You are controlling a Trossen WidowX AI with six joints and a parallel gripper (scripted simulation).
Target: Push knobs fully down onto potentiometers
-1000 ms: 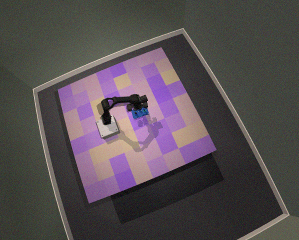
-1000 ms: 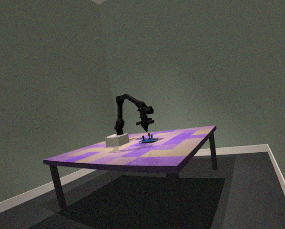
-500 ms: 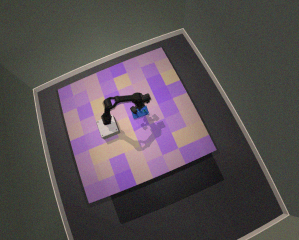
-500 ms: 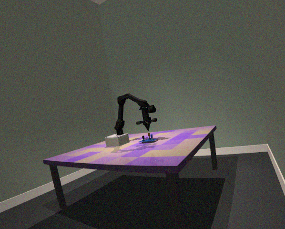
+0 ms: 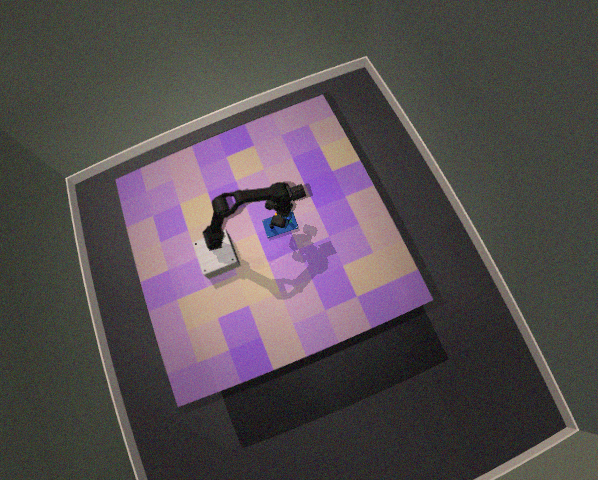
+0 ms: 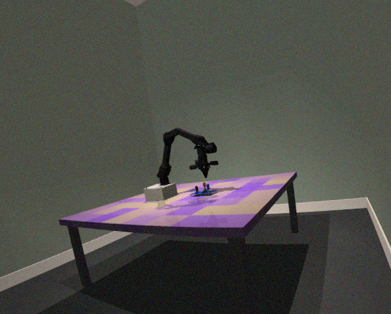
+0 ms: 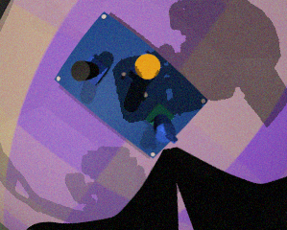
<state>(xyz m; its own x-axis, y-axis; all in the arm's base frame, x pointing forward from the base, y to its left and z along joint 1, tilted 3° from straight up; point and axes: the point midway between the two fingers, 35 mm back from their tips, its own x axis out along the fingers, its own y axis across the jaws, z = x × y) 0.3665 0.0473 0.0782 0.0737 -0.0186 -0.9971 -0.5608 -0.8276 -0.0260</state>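
The closed gripper (image 5: pixel 277 222) (image 6: pixel 206 176) (image 7: pixel 170 155), its fingertips brought together with nothing held between them, is poised above the blue circuit board (image 5: pixel 268 229) (image 6: pixel 202 193) (image 7: pixel 116 112), on which a black knob (image 6: pixel 196 188) (image 7: pixel 81 71), an orange knob (image 6: pixel 204 184) (image 7: pixel 148 66) and a blue knob (image 6: pixel 208 186) (image 7: pixel 163 133) are carried. Which two knobs are to be seated cannot be told with certainty; the orange one appears tallest. Should the fingertips be lowered off the centre of a knob, a sideways load would be put on the shaft, and the potentiometer might be broken loose. A neighbouring knob might be struck if the wrist were turned or shifted at too low a height. If the push were ended early, a knob would be left short of its seat; if it were slanted, the board might be slid on its legs. The table (image 5: pixel 309 330) (image 6: pixel 222 219) is surfaced in a patchwork of violet, pink and tan rectangles, by which the small parts may be visually confused. The room is dim, with grey-green walls (image 6: pixel 273 101), a pale skirting board (image 6: pixel 337 203) and a dark floor (image 6: pixel 351 270); shadows of the arm are cast across table and board.
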